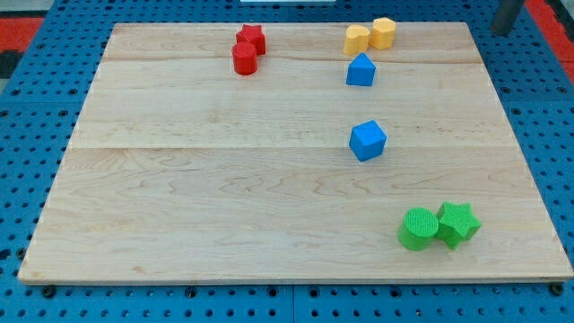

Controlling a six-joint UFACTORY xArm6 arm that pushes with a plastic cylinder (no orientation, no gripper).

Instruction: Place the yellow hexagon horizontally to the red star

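The yellow hexagon (384,32) sits near the view's top edge of the wooden board, touching a yellow heart (357,39) on its left. The red star (252,38) lies further left at about the same height, with a red cylinder (244,59) touching it just below. My tip (503,32) shows at the view's top right, off the board's corner, well to the right of the yellow hexagon and touching no block.
A blue house-shaped block (360,70) lies just below the yellow pair. A blue cube (368,140) sits mid-board. A green cylinder (418,228) and a green star (457,222) touch at the bottom right. The wooden board (179,179) rests on blue pegboard.
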